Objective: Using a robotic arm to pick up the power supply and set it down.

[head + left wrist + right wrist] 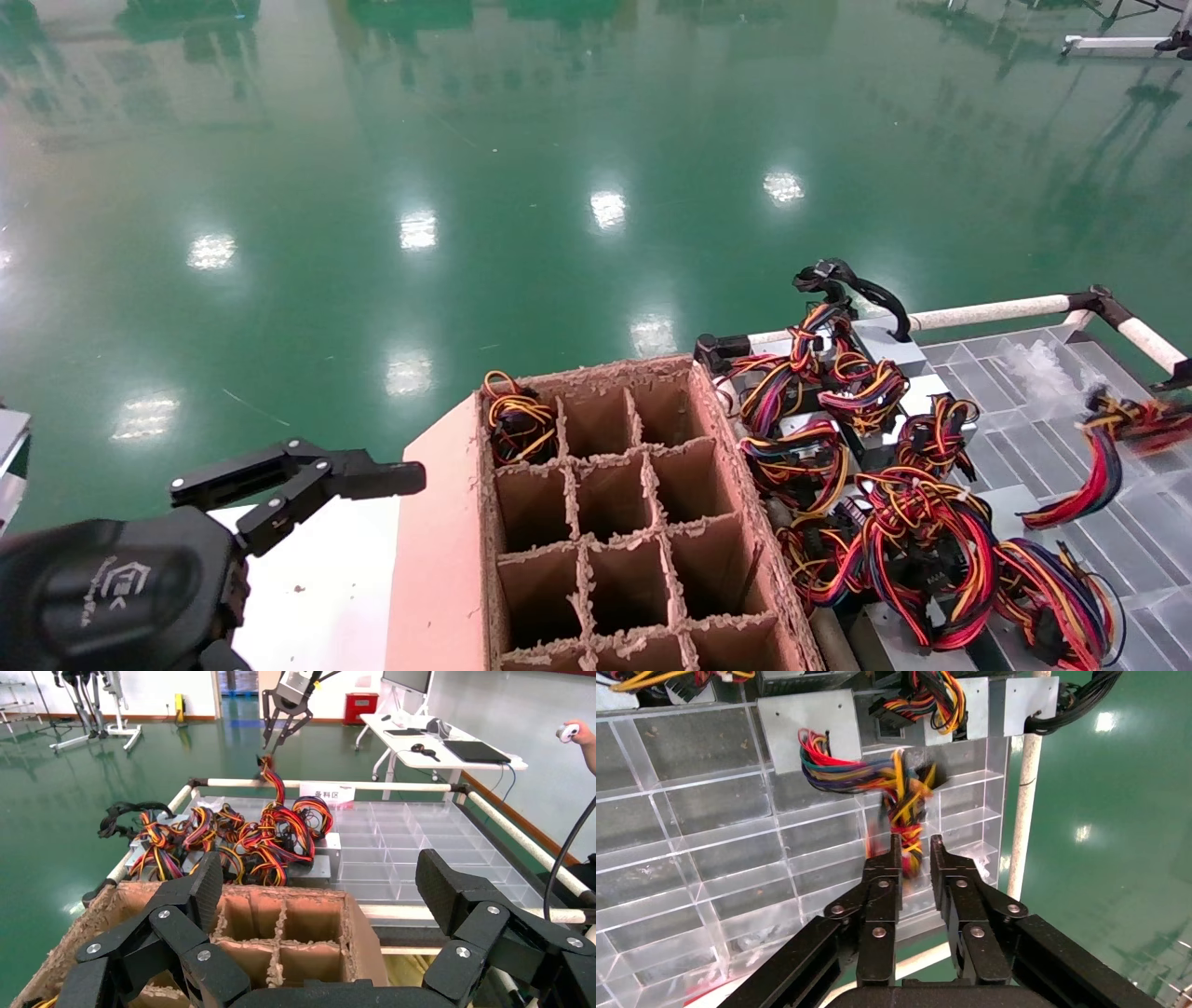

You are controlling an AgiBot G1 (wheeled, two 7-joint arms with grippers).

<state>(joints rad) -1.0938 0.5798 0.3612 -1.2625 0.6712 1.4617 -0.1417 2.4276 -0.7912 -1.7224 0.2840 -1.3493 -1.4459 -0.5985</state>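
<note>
Head view gives you the frayed brown cardboard carton point(615, 522) with grid dividers, the left gripper point(307, 485) parked beside it, and a wire bundle point(1094, 471) trailing over the clear ribbed tray point(1099, 540).

Left wrist view shows you those fingers spread wide apart, and far off the right gripper point(281, 731) above the tray.

Right wrist view shows you the right gripper point(916, 860) just letting go of the power supply's point(807, 731) wires; its flat grey metal box lies on the tray, bundle running toward the pincer.
</note>
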